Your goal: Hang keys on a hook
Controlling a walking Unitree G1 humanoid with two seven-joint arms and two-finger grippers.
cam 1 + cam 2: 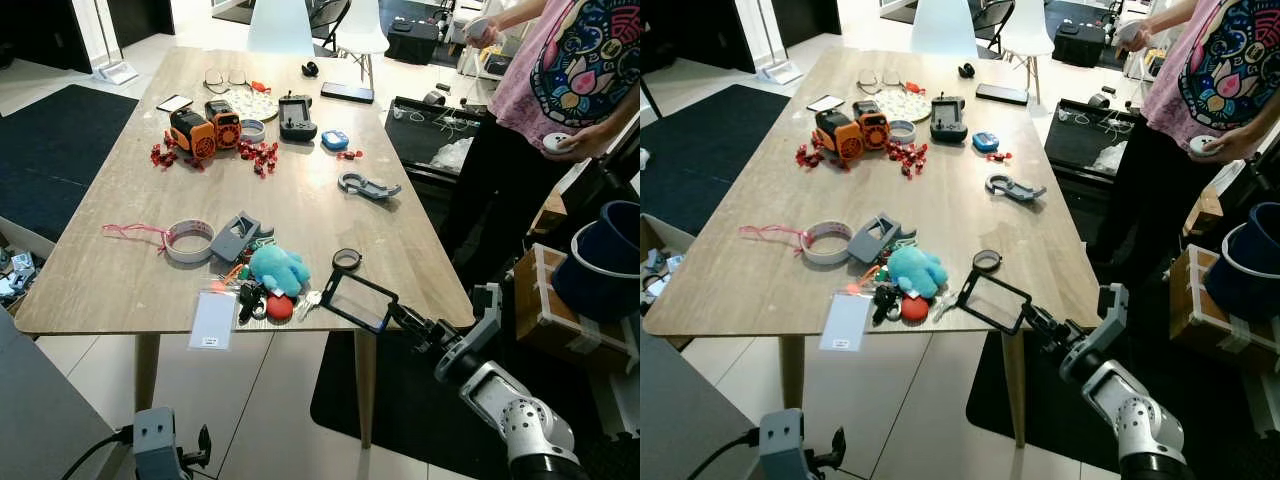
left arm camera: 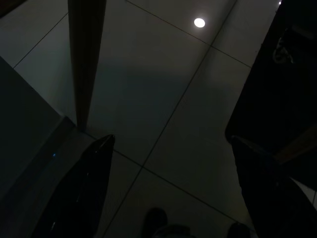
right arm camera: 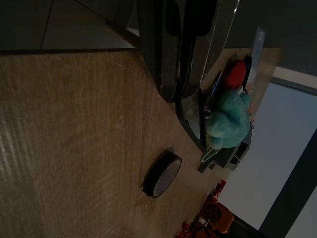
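No writing is legible; the keys (image 1: pixel 262 300) lie at the table's (image 1: pixel 120 290) near edge beside a teal plush (image 1: pixel 278 268), the right gripper (image 1: pixel 345 296) open beside them, the left gripper (image 2: pixel 168 188) open over the floor.

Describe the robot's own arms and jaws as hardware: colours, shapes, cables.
The right arm is silver, with rounded cylindrical segments and a grey boxy wrist block; its right gripper has long thin black fingers. The left arm ends in a grey boxy housing with a black cable, and the left gripper shows two broad black fingers.
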